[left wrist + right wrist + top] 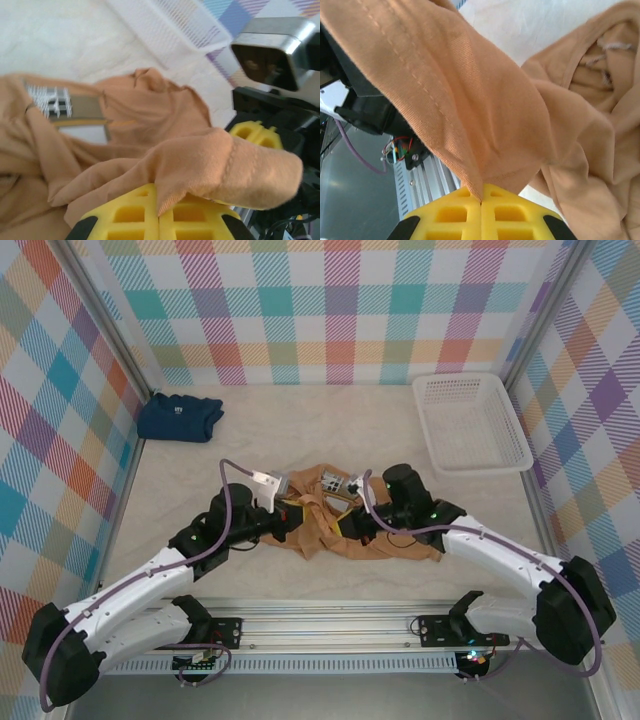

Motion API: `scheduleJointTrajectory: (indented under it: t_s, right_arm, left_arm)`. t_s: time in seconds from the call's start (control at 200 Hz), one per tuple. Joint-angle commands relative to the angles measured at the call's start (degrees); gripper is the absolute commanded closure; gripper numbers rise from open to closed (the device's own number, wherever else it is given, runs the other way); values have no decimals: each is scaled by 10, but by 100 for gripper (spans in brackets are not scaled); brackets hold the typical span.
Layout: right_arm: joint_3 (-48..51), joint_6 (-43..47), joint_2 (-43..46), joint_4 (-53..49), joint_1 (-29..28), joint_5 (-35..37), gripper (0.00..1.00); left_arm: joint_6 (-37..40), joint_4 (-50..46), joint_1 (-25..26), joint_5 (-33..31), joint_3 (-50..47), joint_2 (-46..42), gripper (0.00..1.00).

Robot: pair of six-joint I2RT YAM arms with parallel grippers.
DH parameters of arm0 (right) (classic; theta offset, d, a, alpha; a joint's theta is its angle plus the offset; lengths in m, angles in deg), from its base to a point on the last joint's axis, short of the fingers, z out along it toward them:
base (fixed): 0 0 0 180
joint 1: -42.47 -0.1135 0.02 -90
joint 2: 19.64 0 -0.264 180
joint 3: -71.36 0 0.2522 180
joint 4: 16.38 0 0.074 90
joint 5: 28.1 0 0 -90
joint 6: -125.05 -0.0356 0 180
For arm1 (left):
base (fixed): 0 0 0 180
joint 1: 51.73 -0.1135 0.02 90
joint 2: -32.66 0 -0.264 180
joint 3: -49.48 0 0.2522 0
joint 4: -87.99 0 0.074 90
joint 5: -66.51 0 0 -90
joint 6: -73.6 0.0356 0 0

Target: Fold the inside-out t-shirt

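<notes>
t-shirt (328, 538): is showing plain tan-orange
folded shirt (180, 416): is showing navy with a white mark
basket (470, 425): is showing white lattice
walls (340, 310): are showing pastel plaid
table (300, 430): is showing cream
left gripper fingers (130, 216): are showing yellow

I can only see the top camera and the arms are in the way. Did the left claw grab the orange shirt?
Observer: Yes. On the left wrist camera, the left gripper is shut on a fold of the shirt.
Operator: What about the other claw?
Observer: The right gripper is shut on the shirt too, seen from its own wrist camera.
Operator: Which bit did it pinch?
Observer: A flap with a line of stitching running along it. The flap rises from the tips.
</notes>
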Motion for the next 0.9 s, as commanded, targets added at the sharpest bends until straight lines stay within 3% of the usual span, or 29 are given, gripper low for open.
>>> scheduleJointTrajectory:
  t_s: [0.0,0.04,0.1,0.14,0.185,0.3,0.37,0.495,0.685,0.84,0.895]
  right_arm:
    - [19,13,-25,-19,-30,-10,100]
    - [12,31,-42,-48,-45,-9,96]
    - [-5,67,-67,-109,-56,-4,86]
    - [-18,88,-74,-141,-57,15,79]
    - [-26,99,-66,-148,-50,57,70]
    - [-26,31,-46,-44,50,64,55]
    - [-59,-21,-86,3,100,127,52]
    - [-201,-7,-232,-79,117,303,47]
    - [-314,7,-371,-161,149,356,39]
    - [-328,1,-409,-193,149,358,38]
    - [-327,3,-412,-201,150,363,38]
  left_arm:
    - [-42,-76,-5,-15,-31,-6,75]
    - [-51,-98,-4,-15,-36,-14,63]
    - [-60,-133,-6,-36,-34,-38,54]
    - [-63,-148,-5,-61,-31,-56,49]
    - [-67,-167,-6,-108,-26,-79,36]
    - [-92,-158,-34,-229,-12,-72,18]
    - [-103,-119,-84,-238,23,5,15]
    - [-57,-87,-135,-235,134,213,14]
    - [24,-127,-122,-167,340,468,14]
    - [85,-207,-80,-143,467,586,14]
    - [87,-230,-78,-138,490,613,19]
